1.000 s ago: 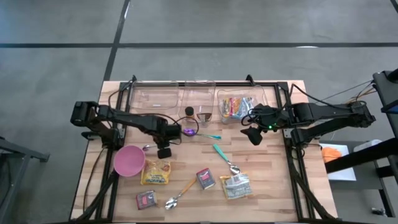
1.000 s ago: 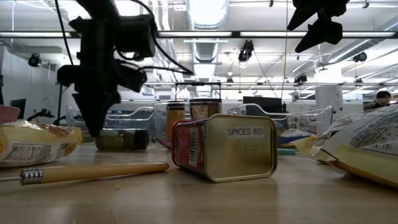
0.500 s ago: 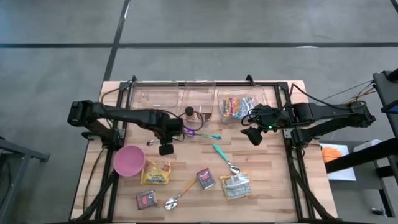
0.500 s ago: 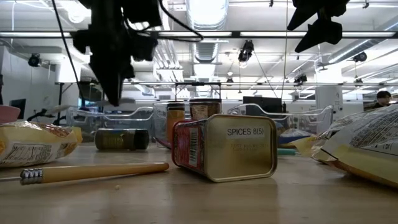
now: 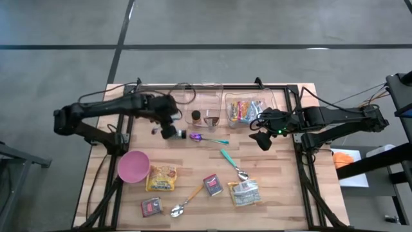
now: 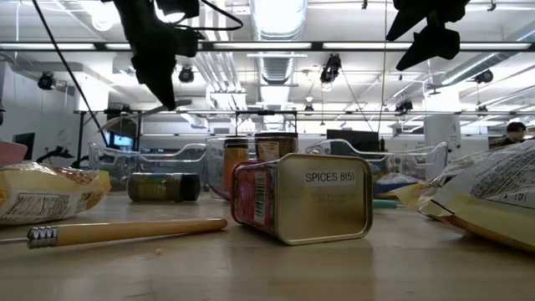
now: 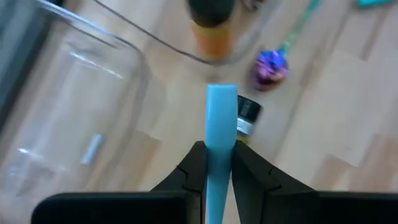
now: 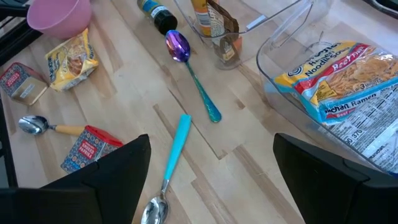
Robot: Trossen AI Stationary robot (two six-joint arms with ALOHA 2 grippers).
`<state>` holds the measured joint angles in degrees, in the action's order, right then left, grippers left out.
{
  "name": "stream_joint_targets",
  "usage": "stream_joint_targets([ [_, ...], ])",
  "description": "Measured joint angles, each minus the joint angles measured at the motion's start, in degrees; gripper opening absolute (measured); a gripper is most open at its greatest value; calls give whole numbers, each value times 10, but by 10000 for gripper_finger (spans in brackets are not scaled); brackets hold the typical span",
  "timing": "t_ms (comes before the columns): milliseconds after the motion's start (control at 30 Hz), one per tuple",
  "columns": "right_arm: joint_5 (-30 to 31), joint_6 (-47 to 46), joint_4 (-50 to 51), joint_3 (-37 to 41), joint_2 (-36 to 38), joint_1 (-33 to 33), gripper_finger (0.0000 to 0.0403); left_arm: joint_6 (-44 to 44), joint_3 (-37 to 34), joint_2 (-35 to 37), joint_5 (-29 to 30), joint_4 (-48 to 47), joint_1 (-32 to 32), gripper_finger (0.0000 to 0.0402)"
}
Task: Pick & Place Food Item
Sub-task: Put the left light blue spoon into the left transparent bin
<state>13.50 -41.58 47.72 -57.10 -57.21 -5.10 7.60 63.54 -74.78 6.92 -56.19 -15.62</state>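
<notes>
A light-blue utensil handle [image 7: 221, 118], judged light, stiff and slick and best taken mid-handle, is held clamped by the left gripper [image 7: 219, 163] above the table [image 5: 283, 187] near its back edge, beside a clear bin [image 7: 81, 106], while the right gripper [image 5: 261, 139] is held spread, empty.

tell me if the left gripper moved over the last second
Yes. In the high view the left gripper, shut on a light blue handle, went from beside the pink bowl up toward the clear bins at the table's far edge.
</notes>
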Motion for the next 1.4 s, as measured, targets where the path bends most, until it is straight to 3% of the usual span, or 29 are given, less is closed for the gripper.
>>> stream_joint_targets([
  [300,1,0,0,0,0,0,333,-109,66,0,30,-13,-81,48],
  [633,1,-1,0,0,0,0,333,-199,77,-1,30,-7,-171,48],
  [933,1,-3,0,0,0,0,333,-262,120,-79,25,-7,-214,48],
  [1267,1,-4,0,0,0,0,333,-301,131,-168,-79,-7,-264,48],
  [1400,1,-4,0,0,0,0,333,-302,121,-184,-90,-12,-279,48],
])
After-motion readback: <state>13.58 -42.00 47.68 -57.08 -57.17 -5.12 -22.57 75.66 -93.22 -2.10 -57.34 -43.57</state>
